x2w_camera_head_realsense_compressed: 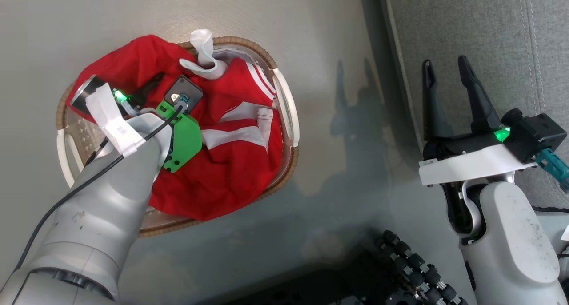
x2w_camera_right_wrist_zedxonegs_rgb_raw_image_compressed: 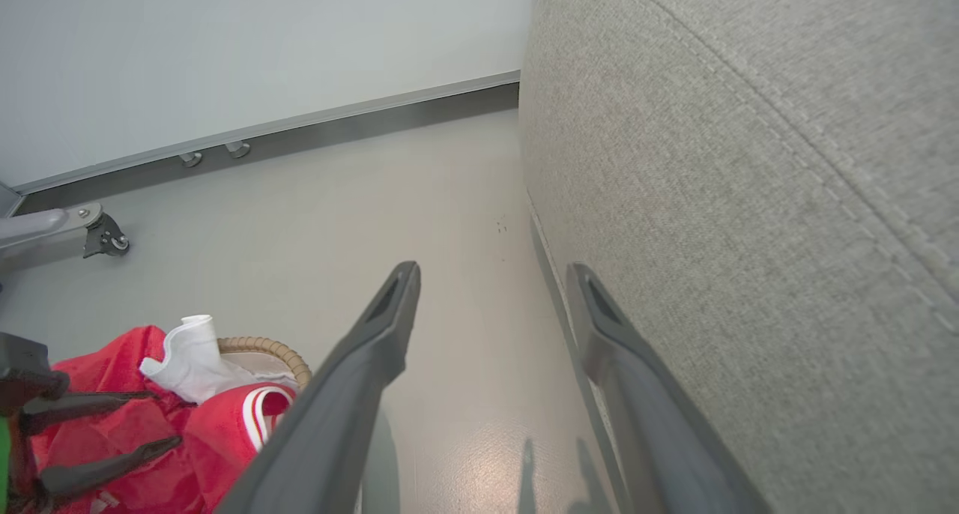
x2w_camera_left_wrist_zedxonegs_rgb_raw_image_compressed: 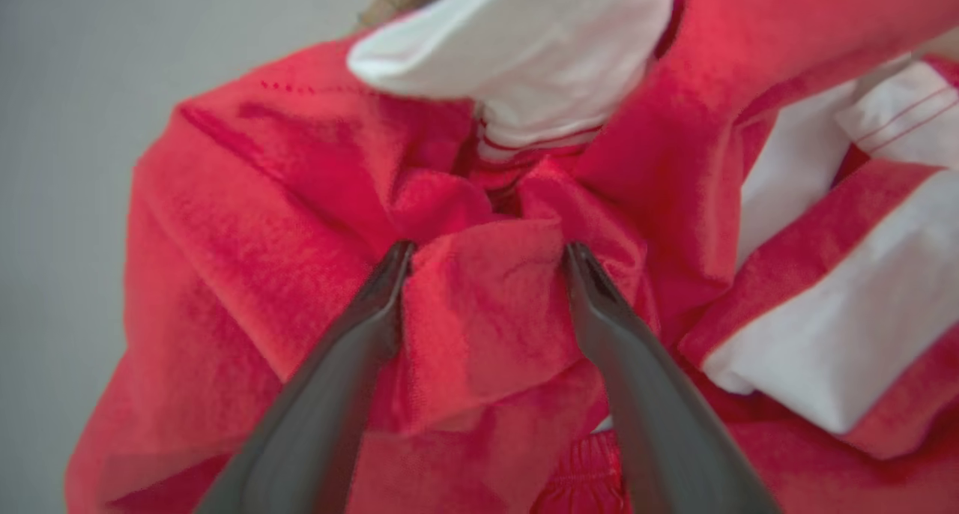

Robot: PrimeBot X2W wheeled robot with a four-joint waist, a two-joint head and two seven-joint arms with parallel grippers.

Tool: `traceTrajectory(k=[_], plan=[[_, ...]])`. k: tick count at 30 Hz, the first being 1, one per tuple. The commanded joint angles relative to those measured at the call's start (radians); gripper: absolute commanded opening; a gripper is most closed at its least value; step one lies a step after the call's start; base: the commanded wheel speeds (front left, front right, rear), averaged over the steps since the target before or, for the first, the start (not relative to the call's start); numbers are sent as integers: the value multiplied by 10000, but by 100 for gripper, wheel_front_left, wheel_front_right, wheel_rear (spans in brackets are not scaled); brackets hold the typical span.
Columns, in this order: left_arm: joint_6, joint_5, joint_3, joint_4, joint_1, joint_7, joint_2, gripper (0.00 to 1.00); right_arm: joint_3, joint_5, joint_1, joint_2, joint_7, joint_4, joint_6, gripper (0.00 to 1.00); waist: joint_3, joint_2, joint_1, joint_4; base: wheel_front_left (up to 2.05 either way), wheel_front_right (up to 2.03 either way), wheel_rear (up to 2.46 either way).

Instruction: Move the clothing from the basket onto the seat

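Red clothing (x2w_camera_head_realsense_compressed: 235, 162) fills the basket (x2w_camera_head_realsense_compressed: 249, 42); my left gripper (x2w_camera_left_wrist_zedxonegs_rgb_raw_image_compressed: 488, 250), spread, straddles a fold. My right gripper (x2w_camera_head_realsense_compressed: 445, 61) hangs spread near the seat (x2w_camera_head_realsense_compressed: 489, 29).

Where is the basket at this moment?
In the head view the basket sits on the floor at left, full of red clothing, with the open left gripper reaching into it; the grey seat stands to its right.
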Motion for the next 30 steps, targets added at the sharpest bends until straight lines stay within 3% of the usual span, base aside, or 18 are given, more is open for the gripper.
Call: traceTrajectory(k=[1,3,6,13,20,30], plan=[[57,-49,6,97,-102,68,-31,100,26,51,-32,-26,-49,17,-3,100,-3,0,0,-8,0,0,0],[72,-77,-40,224,-37,132,-83,73,46,61,-35,-27,-48,39,-3,100,-33,0,0,8,0,0,0],[97,-172,-83,359,83,86,-151,0,72,76,-49,-27,-49,78,-3,100,-95,0,0,28,0,0,0],[21,-416,-147,492,453,-311,-344,0,39,-15,65,-29,-48,261,-3,100,-495,0,0,114,0,0,0],[-99,-972,8,294,1090,-1417,-476,0,-159,-281,317,-31,-49,468,-3,100,-1459,0,0,430,0,0,0],[-232,-1758,14,-1655,2454,-1872,-301,0,-568,-1020,1112,-35,-49,826,-3,100,-3722,0,0,1331,0,0,0]])
